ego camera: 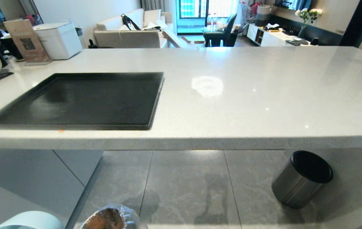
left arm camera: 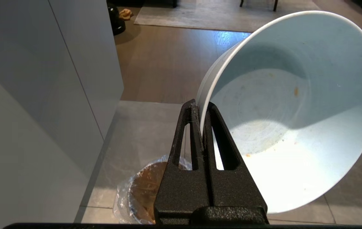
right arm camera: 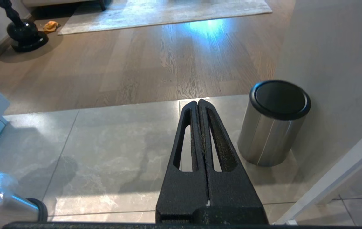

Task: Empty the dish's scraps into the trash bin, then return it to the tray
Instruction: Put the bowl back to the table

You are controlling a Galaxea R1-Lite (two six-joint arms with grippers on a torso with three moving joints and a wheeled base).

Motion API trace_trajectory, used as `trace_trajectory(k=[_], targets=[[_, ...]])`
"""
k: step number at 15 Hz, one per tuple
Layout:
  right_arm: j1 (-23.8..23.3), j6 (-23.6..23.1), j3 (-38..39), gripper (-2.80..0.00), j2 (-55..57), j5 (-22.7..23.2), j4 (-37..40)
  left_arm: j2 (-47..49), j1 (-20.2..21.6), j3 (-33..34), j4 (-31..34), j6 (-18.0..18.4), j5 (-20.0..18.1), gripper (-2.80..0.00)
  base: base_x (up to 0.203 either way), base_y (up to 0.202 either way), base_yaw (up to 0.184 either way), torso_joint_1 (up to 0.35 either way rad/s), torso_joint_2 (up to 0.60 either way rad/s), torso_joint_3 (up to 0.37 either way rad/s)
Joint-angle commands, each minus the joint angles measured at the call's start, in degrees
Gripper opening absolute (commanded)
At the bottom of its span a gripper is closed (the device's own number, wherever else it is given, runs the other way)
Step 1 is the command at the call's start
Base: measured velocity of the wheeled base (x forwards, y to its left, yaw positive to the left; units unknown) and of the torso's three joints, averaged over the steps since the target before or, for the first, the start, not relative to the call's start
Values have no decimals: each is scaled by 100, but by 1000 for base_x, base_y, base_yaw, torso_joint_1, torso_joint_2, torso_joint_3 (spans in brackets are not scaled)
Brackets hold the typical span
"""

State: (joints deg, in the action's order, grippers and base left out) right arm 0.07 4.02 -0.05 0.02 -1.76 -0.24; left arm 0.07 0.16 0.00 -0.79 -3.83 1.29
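The left gripper [left arm camera: 202, 109] pinches the dish [left arm camera: 295, 108] by its rim, one finger [left arm camera: 188, 133] outside the wall and the other inside. The pale blue bowl stands on edge beyond the fingertips, its open mouth facing back toward the wrist, holding only a few orange smears. Below the gripper, on the tiled floor, sits the trash bin [left arm camera: 142, 190], its clear liner brownish-orange inside. Up on the grey countertop [ego camera: 247, 105] the black tray [ego camera: 82, 101] lies flat. The right gripper [right arm camera: 199, 106] has its fingers pressed together on nothing, with the brushed-steel bin [right arm camera: 273, 122] standing just beside it
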Motion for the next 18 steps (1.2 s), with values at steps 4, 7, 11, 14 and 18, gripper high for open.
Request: trace_trajectory(k=[4,7,11,14,18], targets=[[1,2,5,-280,-2,0,-2,1,2,0,0,-4,3,-280,0,0,0,48,-447,-397],[1,2,-4,-280,-2,0,-2,1,2,0,0,-4,3,-280,0,0,0,102,-468,-379],[1,2,1,-280,-2,0,-2,1,2,0,0,-3,3,-280,0,0,0,136,-488,-365],[1,11,5,-280,-2,0,-2,1,2,0,0,-4,3,-280,0,0,0,163,-523,-362],[1,11,5,-280,-2,0,-2,1,2,0,0,-4,3,-280,0,0,0,191,-556,-367]])
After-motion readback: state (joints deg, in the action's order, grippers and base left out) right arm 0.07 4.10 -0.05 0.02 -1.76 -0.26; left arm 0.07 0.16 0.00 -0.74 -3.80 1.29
